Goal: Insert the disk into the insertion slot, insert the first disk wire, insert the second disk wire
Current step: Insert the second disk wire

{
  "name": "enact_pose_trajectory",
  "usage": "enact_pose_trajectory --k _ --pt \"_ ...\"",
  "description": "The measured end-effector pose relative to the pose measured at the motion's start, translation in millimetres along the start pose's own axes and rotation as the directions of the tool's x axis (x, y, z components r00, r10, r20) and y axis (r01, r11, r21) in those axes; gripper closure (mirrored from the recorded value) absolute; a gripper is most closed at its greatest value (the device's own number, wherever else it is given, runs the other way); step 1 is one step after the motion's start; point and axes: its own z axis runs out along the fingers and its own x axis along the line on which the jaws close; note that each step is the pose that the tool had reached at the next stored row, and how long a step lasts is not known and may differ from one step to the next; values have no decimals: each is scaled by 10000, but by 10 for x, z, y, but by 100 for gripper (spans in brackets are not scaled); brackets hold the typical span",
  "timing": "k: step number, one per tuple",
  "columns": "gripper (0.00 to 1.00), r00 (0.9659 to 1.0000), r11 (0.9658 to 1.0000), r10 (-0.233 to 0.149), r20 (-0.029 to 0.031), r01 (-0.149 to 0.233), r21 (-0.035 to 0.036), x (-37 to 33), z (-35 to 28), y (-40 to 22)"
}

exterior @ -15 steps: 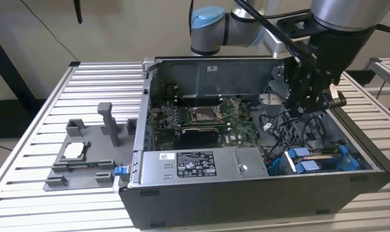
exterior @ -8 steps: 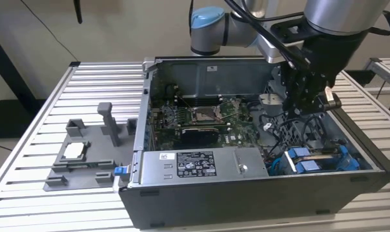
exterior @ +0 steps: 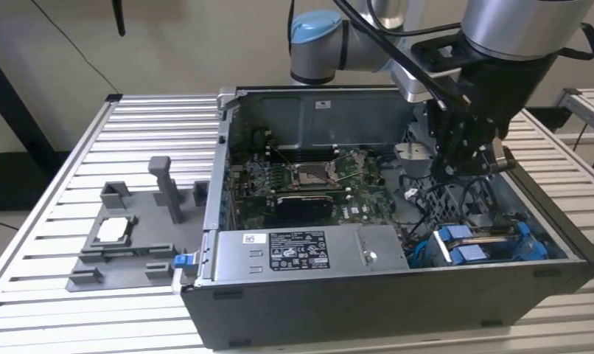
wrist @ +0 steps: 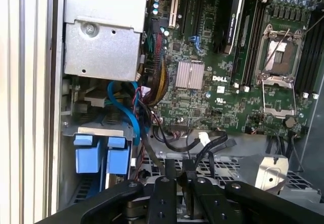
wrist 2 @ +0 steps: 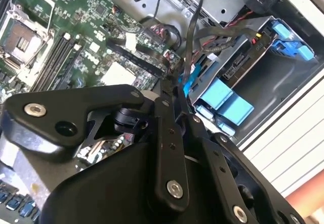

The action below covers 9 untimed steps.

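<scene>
The disk (exterior: 486,237) in its blue carrier lies in the insertion slot (exterior: 427,254) at the near corner of the open computer case, on the exterior view's right. Its blue tabs (wrist 2: 224,101) (wrist: 96,153) show in both wrist views. My gripper (exterior: 466,164) hangs inside the case just behind the slot, beside the green motherboard (exterior: 307,177). Its fingers (wrist 2: 171,89) stand close together, shut on a thin black disk wire (wrist 2: 191,41) that runs up from between them. Other black wires with plugs (wrist: 205,142) lie loose just ahead of the fingertips.
A grey labelled power-supply box (exterior: 297,251) fills the case's front. A blue cable (wrist: 129,112) and a wire bundle (wrist: 157,82) cross between the box and the slot. A grey fixture (exterior: 130,236) stands on the slatted table (exterior: 41,221) at the exterior view's left.
</scene>
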Motion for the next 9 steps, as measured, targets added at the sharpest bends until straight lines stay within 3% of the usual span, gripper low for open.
enact_pose_trajectory --k 9 --pt "85 10000 10000 11 17 -10 -71 131 11 -155"
